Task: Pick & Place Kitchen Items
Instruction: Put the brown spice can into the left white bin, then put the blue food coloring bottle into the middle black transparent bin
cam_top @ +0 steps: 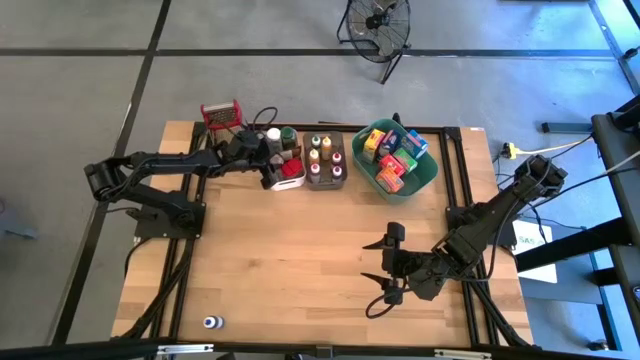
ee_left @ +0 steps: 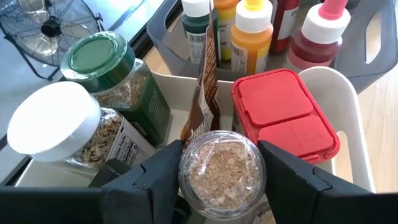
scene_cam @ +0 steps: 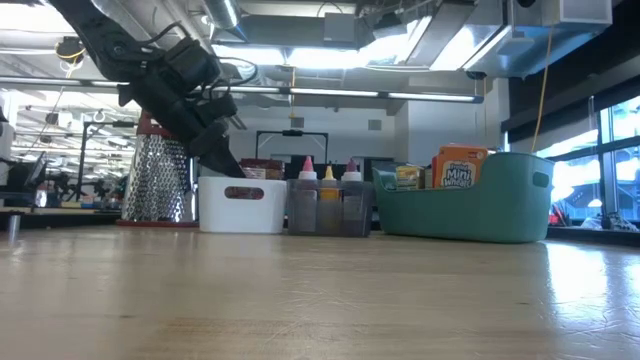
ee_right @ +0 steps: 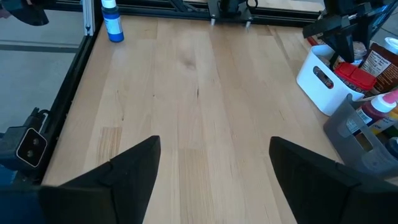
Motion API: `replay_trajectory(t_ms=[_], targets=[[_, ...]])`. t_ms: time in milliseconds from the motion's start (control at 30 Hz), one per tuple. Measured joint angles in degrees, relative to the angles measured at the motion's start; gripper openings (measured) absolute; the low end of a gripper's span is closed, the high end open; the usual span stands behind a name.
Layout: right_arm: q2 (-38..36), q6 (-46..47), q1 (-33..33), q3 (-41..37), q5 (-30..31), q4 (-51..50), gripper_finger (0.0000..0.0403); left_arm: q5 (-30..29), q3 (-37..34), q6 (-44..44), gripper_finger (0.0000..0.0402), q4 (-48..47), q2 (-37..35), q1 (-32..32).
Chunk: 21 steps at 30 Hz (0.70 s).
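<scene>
Your left gripper [ee_left: 221, 171] sits over the white bin [ee_left: 348, 118] at the far left of the table, its fingers closed around a clear-lidded spice jar [ee_left: 221, 171] just above the bin's crowded contents. Let go here and the jar could land on the red-lidded jar [ee_left: 283, 112] or the brown packet [ee_left: 205, 93] and tip instead of seating. Your right gripper [ee_right: 214, 165] waits wide and empty over bare wood at the near right, while a blue-capped bottle [cam_top: 211, 322] stands alone at the near left edge.
</scene>
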Motion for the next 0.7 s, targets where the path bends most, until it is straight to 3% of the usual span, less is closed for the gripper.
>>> replay_trajectory(t_ms=[200,700], targets=[[-0.02,0.0,0.0,0.0,0.0,0.0,0.0305,0.7,-0.03,-2.13,0.0202,-0.15,0.05,1.04],[-0.02,-0.02,0.0,0.0,0.0,-0.04,0.0305,-0.09,-0.11,-1.76,0.0258,1.05,0.07,1.27]])
